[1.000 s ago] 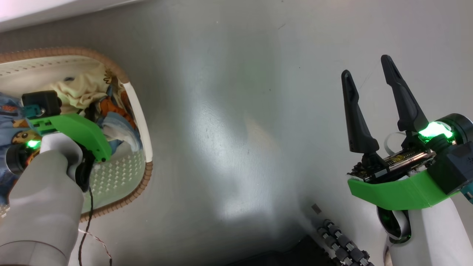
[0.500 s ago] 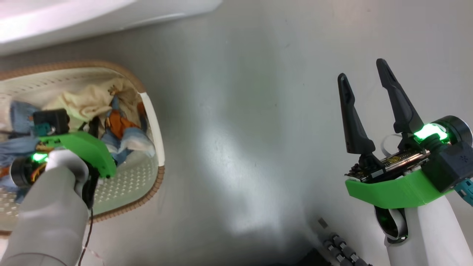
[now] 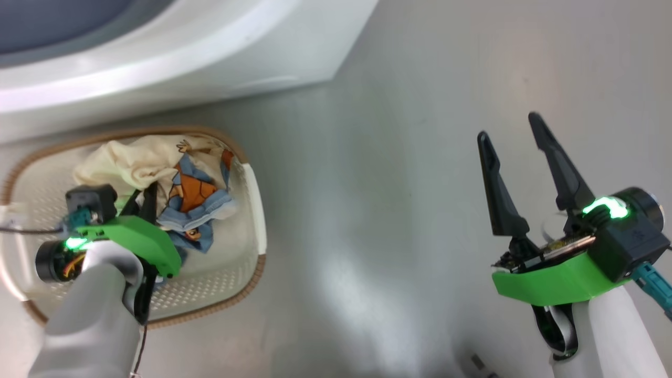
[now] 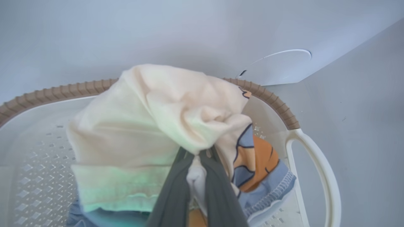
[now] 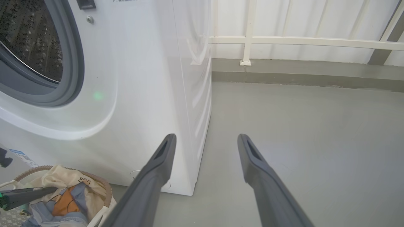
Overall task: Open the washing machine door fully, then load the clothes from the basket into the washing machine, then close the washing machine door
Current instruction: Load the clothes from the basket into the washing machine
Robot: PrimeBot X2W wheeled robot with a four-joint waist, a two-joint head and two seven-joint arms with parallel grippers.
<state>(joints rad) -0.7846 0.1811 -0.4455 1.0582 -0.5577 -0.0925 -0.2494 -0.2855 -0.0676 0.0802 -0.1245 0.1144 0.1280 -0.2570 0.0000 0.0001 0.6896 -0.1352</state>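
- Since a second ago your head camera has swung, so the washing machine (image 3: 210,63) shows its white front. The clothes (image 3: 173,178) that lay spread over the basket (image 3: 247,278) are now bunched at the left gripper (image 3: 147,191).
- The basket sits on the floor (image 3: 394,210) just in front of the washing machine, its long axis running along the machine's front.
- The clothes hang in a bundle over the basket. The cream piece is on the side nearest the washing machine, and the blue and orange printed piece droops on the far side, towards the basket's handle.
- Your left forearm reaches in over the basket, fingers pointing towards the washing machine.
- The left gripper is pinched narrow on the clothes, with pale fabric squeezed between its fingers in the left wrist view.
- Your right gripper (image 3: 509,128) hangs over bare floor well off the washing machine's corner. Its fingers are spread wide, holding and touching nothing.
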